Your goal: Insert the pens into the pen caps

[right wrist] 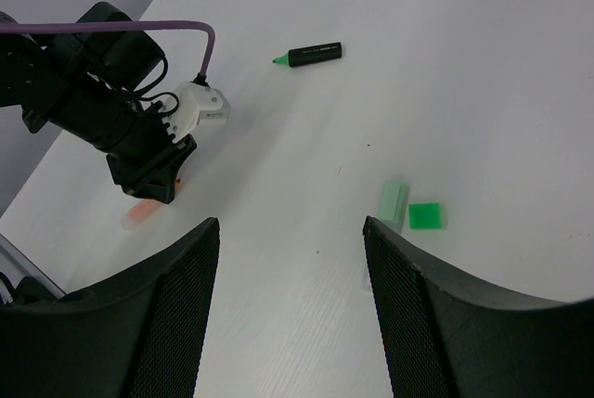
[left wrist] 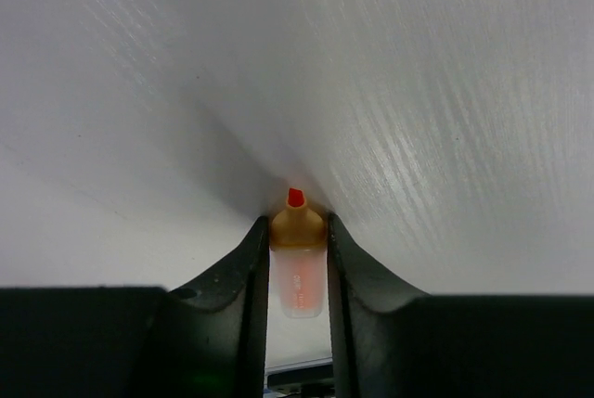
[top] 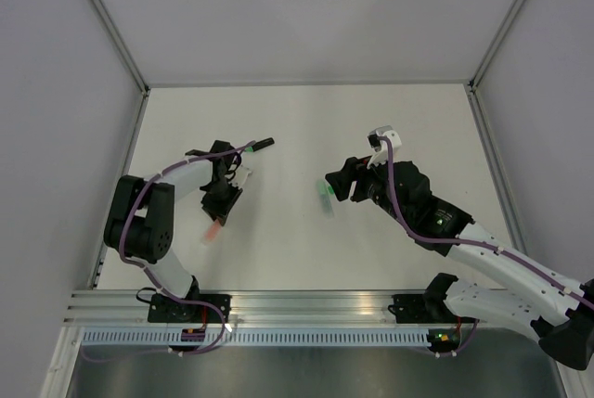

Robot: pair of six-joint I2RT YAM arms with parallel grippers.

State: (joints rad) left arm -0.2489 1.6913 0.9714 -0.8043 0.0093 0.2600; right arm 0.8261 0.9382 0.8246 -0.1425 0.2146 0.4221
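The left gripper [top: 220, 205] is pinched on the orange pen [top: 213, 232] over the left side of the table [top: 371, 120]. In the left wrist view its fingers [left wrist: 243, 277] press both sides of the orange collar, with the red tip pointing past them toward the white surface. Farther back and a little to the right, the black pen [top: 261, 144] lies flat on its own, well apart from the others, with a green tip at one end. Right of centre, the pale pen [right wrist: 393, 203] lies on the table with a green cap [right wrist: 426, 215] just beside it. The right gripper [right wrist: 290, 231] hovers near these two with its fingers spread wide, holding nothing.
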